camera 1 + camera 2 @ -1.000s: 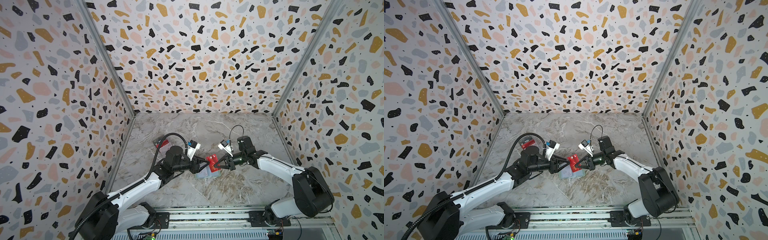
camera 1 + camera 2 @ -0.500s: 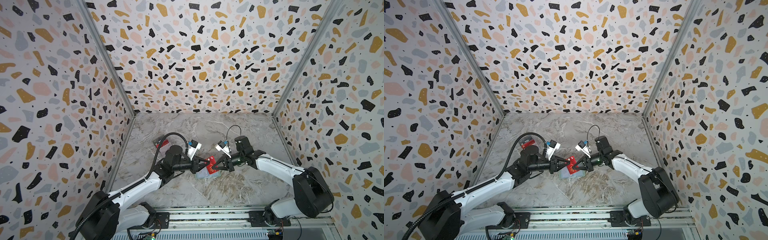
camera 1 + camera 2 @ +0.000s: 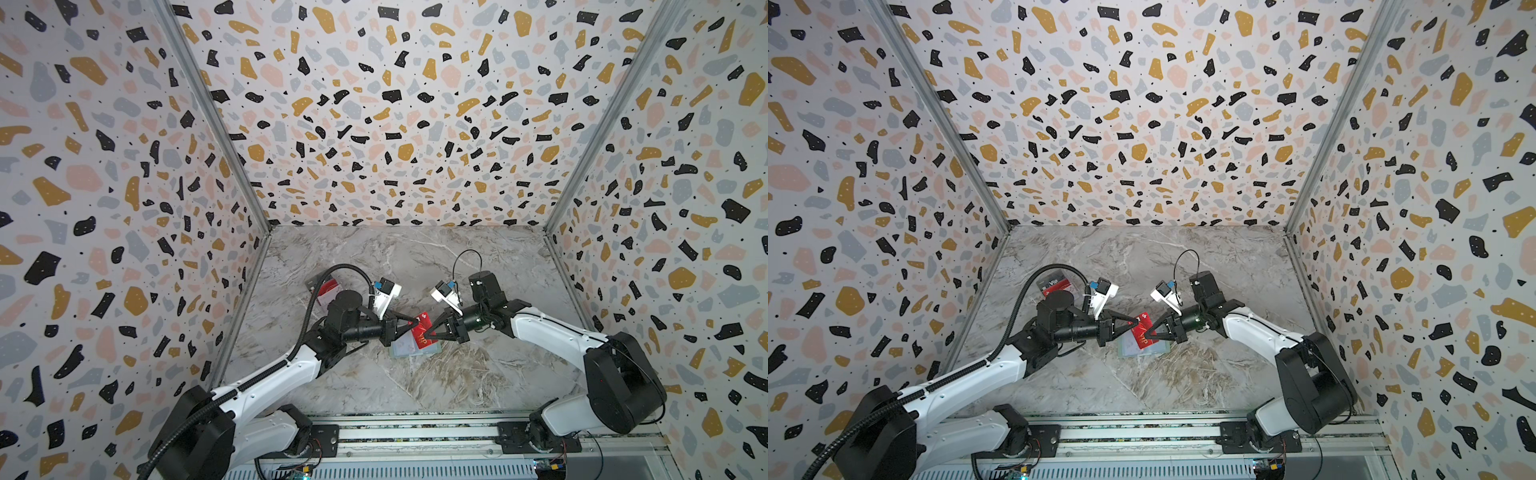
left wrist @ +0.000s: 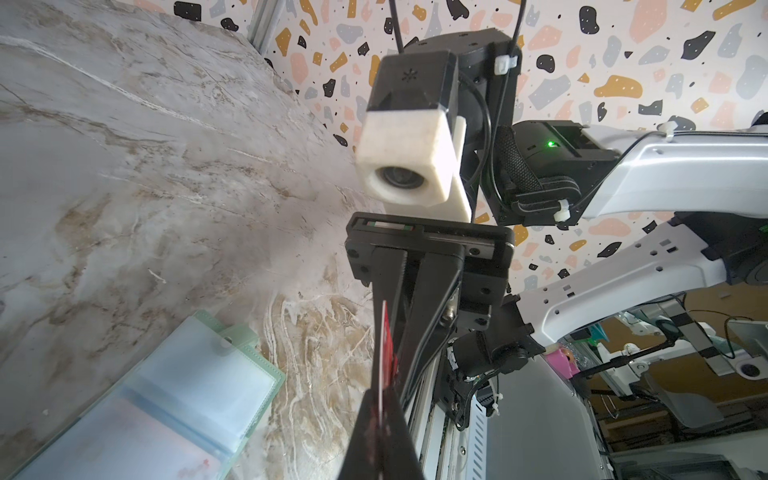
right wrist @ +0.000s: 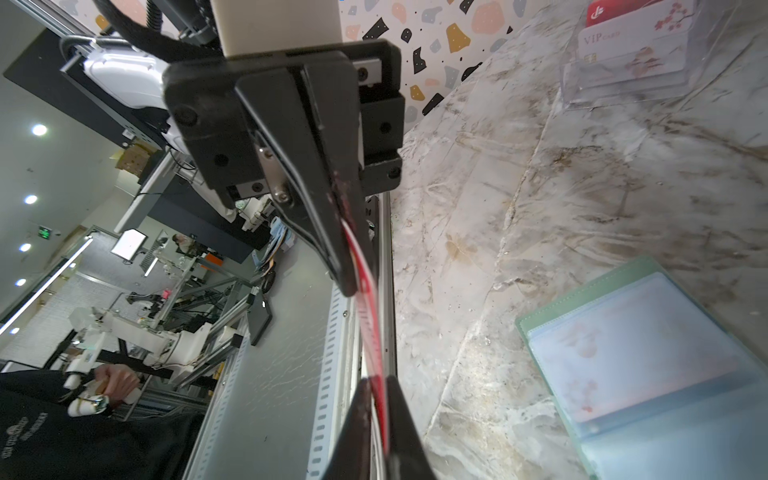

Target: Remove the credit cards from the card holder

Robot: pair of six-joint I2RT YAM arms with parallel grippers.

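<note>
- card holder (image 3: 402,350) – open, flat on the table (image 3: 415,399), clear sleeves up. The right wrist view shows a pinkish card (image 5: 615,357) inside one sleeve, so I judge at least one card is not out yet.
- red card (image 3: 422,337) printed Vip – clear of the sleeves and hanging just above the card holder's far half. I can't tell if any corner touches the holder. Its face is partly up in both top views, and its long axis runs roughly from the holder's far edge toward its near edge, tilted.
- left gripper (image 3: 412,323) – reaches in from the left-arm side of the card holder, clenched on the red card's far corner. The left wrist view shows its fingers (image 4: 361,436) pressed tight on the card edge.
- right gripper (image 3: 429,332) – reaches in from the opposite side of the card holder, almost tip to tip with the left. Its fingers (image 5: 409,440) straddle the card's other long edge, but I can't tell if they are pinching or slack.
- Reads as a handover, with the card bridging both grippers. Risk: once one side lets go, a corner-only pinch may let the card pivot or slip.
- clear box (image 5: 623,89) – beyond the card holder on the left-arm side, well apart from it, with a white flowered card (image 5: 631,58) in it. The left arm is nearer, so the drop-off is likely its job.
</note>
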